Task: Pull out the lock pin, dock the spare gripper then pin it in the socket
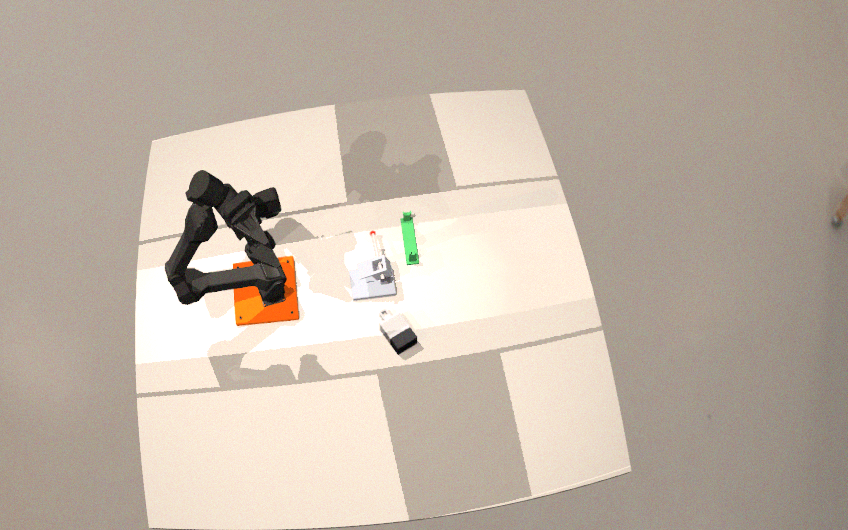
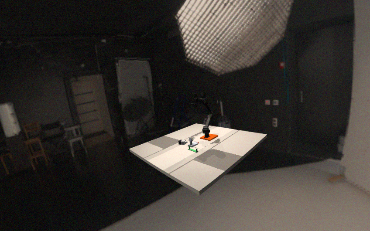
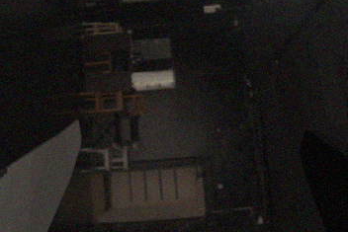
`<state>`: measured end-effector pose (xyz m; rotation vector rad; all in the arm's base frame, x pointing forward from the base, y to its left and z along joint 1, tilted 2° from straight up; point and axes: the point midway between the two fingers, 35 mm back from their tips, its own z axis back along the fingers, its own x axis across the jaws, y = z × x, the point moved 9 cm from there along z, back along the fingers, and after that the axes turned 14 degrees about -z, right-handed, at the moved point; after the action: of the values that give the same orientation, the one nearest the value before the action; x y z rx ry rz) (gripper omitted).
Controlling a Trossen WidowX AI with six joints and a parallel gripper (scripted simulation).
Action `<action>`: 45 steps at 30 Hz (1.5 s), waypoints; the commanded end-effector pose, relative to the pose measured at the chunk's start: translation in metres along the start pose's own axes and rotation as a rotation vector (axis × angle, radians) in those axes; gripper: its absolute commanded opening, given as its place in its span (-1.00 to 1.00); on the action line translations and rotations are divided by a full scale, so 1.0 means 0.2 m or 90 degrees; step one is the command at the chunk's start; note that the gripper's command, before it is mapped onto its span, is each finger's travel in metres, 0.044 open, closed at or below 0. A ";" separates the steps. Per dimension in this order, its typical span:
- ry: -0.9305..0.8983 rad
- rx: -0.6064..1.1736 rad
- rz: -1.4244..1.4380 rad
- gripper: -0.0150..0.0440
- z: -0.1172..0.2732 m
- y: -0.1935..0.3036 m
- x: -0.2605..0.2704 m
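Note:
The grey mount (image 1: 374, 289) (image 2: 193, 144) stands on the table in front of the arm's orange base. The lock pin (image 1: 372, 233), with a red end, sticks out from the mount's upright part; how deep it sits in the socket is too small to tell. The spare gripper (image 1: 398, 329) (image 2: 182, 142), pale with a black block at one end, lies on the table beside the mount, apart from it. My gripper (image 3: 193, 137) is open, with nothing between its fingers. It is raised high above the table near the base, away from mount, pin and spare gripper.
A green bar-shaped stand (image 1: 409, 237) (image 2: 193, 149) with a raised post at each end is on the mount's far side from the base. The orange base plate (image 1: 247, 315) (image 2: 213, 137) carries the arm. The wrist view shows the room's chairs and door.

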<state>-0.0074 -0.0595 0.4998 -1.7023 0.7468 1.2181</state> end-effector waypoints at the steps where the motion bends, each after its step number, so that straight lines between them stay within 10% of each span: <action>1: -0.001 -0.002 0.001 0.78 0.00 -0.01 0.00; 4: -0.013 -0.028 0.019 0.53 -0.02 -0.08 0.03; 28: -0.504 -0.352 0.370 0.53 -0.13 -1.02 0.87; 45: -1.059 -0.256 0.522 0.53 -0.01 -1.20 1.54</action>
<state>0.2988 0.0436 0.2908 -0.1538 0.0821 2.7917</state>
